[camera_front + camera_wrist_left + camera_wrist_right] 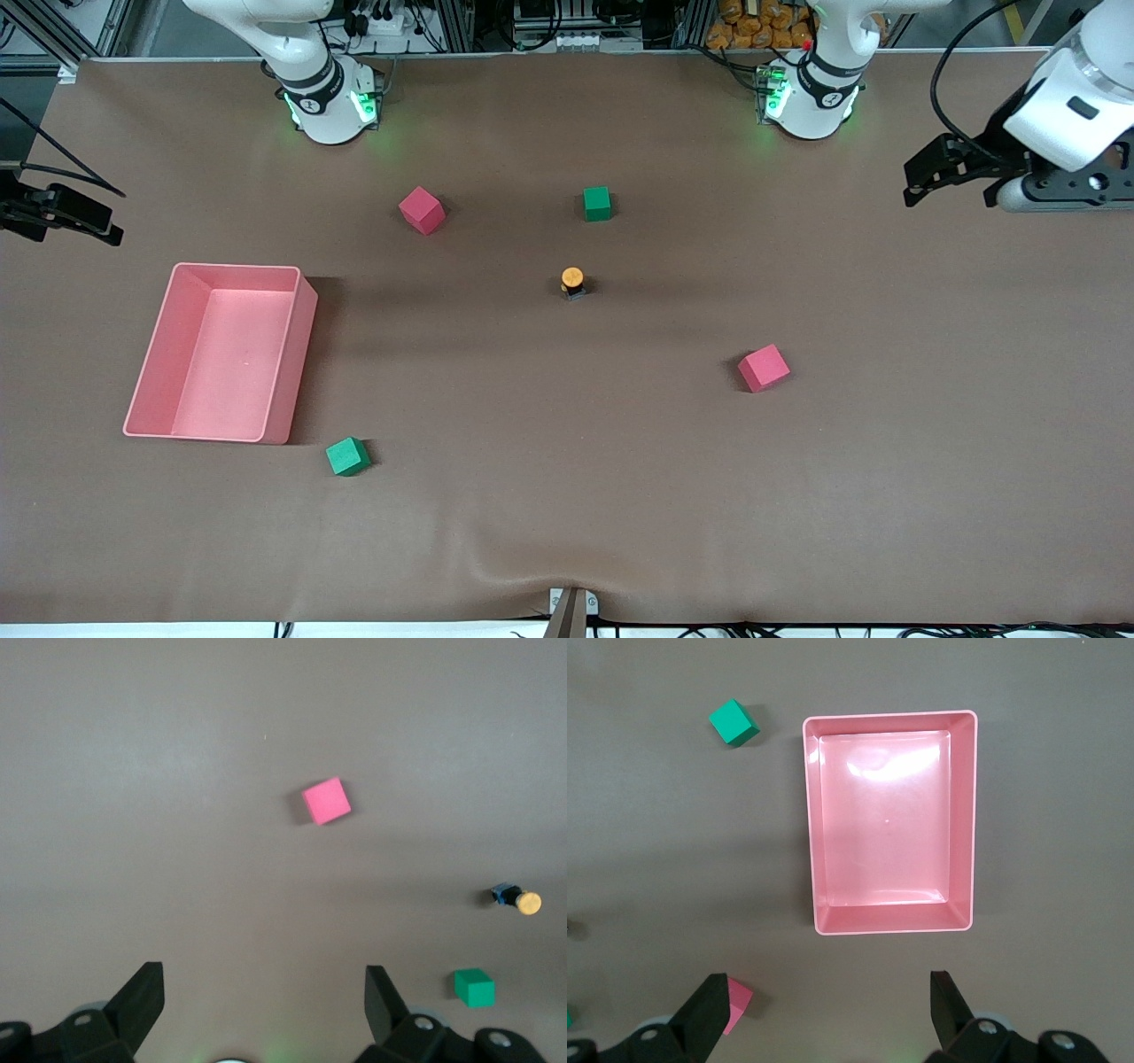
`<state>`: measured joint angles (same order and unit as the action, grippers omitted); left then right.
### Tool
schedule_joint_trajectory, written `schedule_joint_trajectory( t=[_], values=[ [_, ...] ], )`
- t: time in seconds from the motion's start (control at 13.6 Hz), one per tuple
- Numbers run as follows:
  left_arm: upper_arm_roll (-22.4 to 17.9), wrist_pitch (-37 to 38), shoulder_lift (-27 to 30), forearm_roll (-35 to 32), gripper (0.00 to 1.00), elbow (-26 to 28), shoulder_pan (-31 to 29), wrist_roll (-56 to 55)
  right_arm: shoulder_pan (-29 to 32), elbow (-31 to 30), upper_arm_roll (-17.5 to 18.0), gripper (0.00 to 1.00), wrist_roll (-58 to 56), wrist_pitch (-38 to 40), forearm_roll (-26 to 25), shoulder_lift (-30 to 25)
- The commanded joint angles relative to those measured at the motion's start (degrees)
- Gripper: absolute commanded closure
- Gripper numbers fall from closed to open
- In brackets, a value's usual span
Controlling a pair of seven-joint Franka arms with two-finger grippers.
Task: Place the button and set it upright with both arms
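Observation:
The button (pixel 573 282) stands in the middle of the brown table, its round orange cap over a short dark body. It also shows small in the left wrist view, as the button (pixel 518 900). My left gripper (pixel 923 175) hangs high over the left arm's end of the table, far from the button. Its fingers (pixel 142 1001) are spread wide with nothing between them, so the left gripper (pixel 264 992) is open. My right gripper (pixel 93 221) hangs over the right arm's end, beside the pink bin. The right gripper (pixel 830 992) is open and empty too.
A pink bin (pixel 297 354) sits toward the right arm's end, seen empty as the bin (pixel 811 824). Two red cubes (pixel 422 210) (pixel 763 368) and two green cubes (pixel 597 203) (pixel 347 456) lie scattered around the button.

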<state>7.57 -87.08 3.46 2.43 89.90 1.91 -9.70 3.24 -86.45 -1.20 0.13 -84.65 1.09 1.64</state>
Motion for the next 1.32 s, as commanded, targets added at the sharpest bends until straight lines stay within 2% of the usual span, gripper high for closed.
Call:
schedule_joint_trajectory(
  t=[0.0, 0.22, 0.44, 1.03, 1.25],
  values=[
    [0.5, 0.4, -1.9, -0.8, 0.0, -2.9, -1.1, 1.4, 0.0, 0.1, 0.1, 0.0, 0.9, 0.5, 0.4, -0.8],
    [0.6, 0.3, -4.7, -0.3, 0.0, -4.6, -3.8, 3.9, 0.0, 0.1, 0.1, 0.0, 0.9, 0.5, 0.4, -0.8],
    [0.3, 0.5, -5.0, -0.6, 0.0, -5.5, -5.9, 6.6, 0.0, 0.1, 0.1, 0.0, 0.9, 0.6, 0.4, -0.8],
    [0.2, 0.4, -5.4, -0.9, 0.0, -5.4, -7.6, 10.5, 0.1, 0.1, 0.0, 0.0, 0.9, 0.9, 0.5, -0.8],
    [0.9, 0.4, -5.4, -4.3, 0.0, -5.4, -6.9, 9.3, 0.1, 0.1, 0.0, 0.0, 0.9, 1.0, 0.5, -0.8]
  ],
)
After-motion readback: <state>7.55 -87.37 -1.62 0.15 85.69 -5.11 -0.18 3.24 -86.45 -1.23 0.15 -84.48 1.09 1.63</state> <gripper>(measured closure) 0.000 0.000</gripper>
